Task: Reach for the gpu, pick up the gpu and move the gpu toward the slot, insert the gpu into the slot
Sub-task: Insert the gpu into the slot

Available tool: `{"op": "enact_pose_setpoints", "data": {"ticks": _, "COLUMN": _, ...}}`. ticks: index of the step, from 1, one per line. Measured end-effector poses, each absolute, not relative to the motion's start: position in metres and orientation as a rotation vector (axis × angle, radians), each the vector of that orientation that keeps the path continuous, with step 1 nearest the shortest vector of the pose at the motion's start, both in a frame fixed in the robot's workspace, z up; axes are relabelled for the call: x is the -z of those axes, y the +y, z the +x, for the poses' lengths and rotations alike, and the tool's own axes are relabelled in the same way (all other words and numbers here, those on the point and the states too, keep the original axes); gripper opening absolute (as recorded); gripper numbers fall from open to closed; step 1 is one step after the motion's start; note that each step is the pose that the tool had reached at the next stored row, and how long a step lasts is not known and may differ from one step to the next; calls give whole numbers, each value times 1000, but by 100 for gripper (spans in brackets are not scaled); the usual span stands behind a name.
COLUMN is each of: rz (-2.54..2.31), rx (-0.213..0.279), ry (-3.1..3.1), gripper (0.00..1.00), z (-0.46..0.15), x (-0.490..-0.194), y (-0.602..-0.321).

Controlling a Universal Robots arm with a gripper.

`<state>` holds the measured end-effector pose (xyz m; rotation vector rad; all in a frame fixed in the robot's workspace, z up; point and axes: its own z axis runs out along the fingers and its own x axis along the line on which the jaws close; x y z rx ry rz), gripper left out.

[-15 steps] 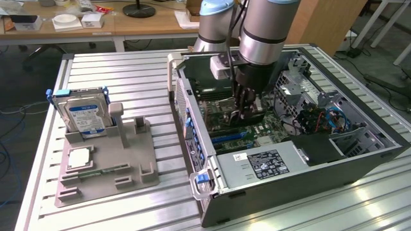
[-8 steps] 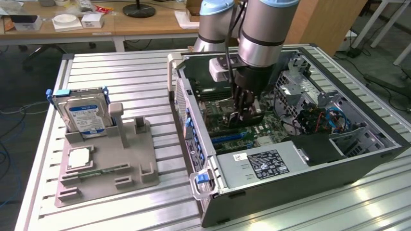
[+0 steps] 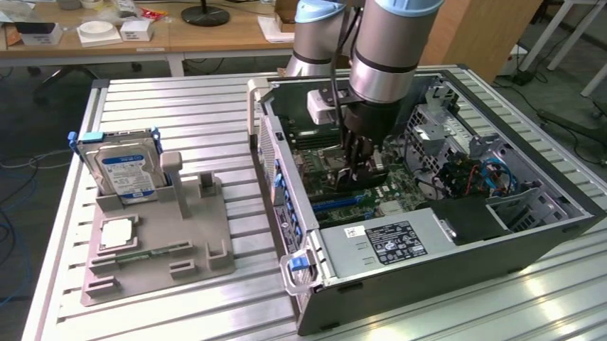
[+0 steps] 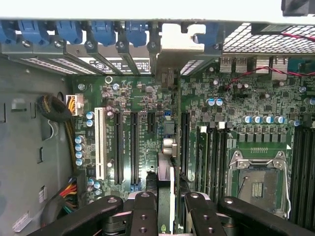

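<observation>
The black, jointed end effector [image 4: 172, 209] is clenched on the thin dark gpu card [image 4: 166, 167], seen edge-on in the wrist view with its silver bracket [image 4: 173, 40] at the far end against the perforated metal case wall. The card stands upright over the green motherboard [image 4: 236, 98], between long black slot strips [image 4: 134, 147] and the square silver processor socket [image 4: 258, 179]. Its lower edge is hidden, so seating cannot be judged. Outside the case, a blue-labelled silver hard drive [image 3: 126, 167] stands in a grey plastic holder [image 3: 161, 249] on the ribbed aluminium surface [image 3: 190, 106]
</observation>
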<state>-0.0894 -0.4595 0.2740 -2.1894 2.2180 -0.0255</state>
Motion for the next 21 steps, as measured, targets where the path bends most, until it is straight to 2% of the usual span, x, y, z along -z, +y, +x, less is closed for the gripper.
{"op": "enact_pose_setpoints", "data": {"ticks": 21, "rz": -2189, "rx": 25, "ry": 2218, "gripper": 26, "z": -93, "x": -260, "y": -460}}
